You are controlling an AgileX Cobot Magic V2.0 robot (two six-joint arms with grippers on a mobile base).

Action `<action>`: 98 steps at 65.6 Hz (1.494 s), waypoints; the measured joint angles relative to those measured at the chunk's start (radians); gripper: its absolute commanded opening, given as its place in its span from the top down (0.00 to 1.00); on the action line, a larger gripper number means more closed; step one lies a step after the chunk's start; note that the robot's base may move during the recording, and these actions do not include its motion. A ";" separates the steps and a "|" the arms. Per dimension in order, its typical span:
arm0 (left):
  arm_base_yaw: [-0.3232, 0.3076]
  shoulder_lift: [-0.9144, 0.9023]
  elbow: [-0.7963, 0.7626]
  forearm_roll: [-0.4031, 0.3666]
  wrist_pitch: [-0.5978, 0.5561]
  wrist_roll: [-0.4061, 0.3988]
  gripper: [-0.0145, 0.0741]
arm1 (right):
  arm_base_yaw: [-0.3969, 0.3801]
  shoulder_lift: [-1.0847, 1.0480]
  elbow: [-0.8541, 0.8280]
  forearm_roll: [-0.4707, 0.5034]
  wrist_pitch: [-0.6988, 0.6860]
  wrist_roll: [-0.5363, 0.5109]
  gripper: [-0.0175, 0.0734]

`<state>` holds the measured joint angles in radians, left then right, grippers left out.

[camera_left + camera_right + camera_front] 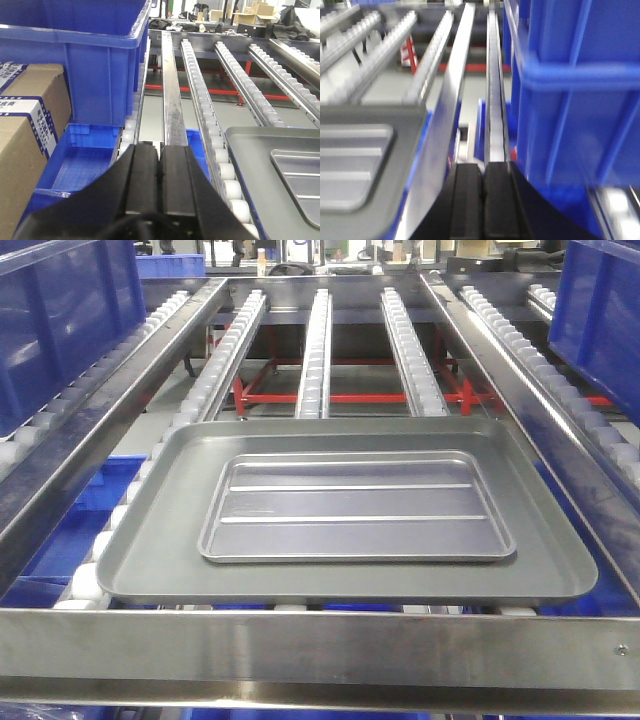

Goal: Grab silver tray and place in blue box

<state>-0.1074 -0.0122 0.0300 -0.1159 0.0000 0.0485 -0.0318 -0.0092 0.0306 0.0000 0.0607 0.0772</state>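
Note:
The silver tray (355,505), shiny with two long ridges, lies inside a larger dull grey tray (150,540) on the roller conveyor. Its corner shows at the right of the left wrist view (297,172) and at the left of the right wrist view (350,160). A blue box (60,320) stands at the left and another (600,310) at the right. My left gripper (159,150) is shut and empty, left of the trays, below the left blue box (90,55). My right gripper (482,167) is shut and empty, right of the trays, beside the right blue box (580,95). Neither gripper shows in the front view.
Roller rails (315,340) run away behind the trays. A steel bar (320,645) crosses the front edge. Steel side rails (172,100) (447,115) separate each gripper from the trays. Cardboard boxes (25,135) stand at far left. A low blue bin (80,160) lies under the left crate.

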 measured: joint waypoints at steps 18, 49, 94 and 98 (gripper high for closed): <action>-0.002 0.098 -0.270 -0.016 0.250 -0.001 0.95 | 0.000 0.061 -0.167 0.000 0.127 0.002 0.75; -0.002 0.842 -0.558 -0.315 0.732 -0.001 0.95 | 0.000 0.732 -0.440 0.009 0.672 0.002 0.75; -0.056 1.252 -0.701 -0.537 0.619 0.105 0.95 | 0.078 1.114 -0.657 0.063 0.528 0.017 0.74; -0.104 1.260 -0.750 -0.483 0.597 0.059 0.95 | 0.134 1.180 -0.702 0.063 0.528 0.055 0.74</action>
<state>-0.2111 1.2478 -0.7196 -0.5985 0.5974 0.1075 0.1027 1.1712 -0.6718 0.0633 0.5889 0.1326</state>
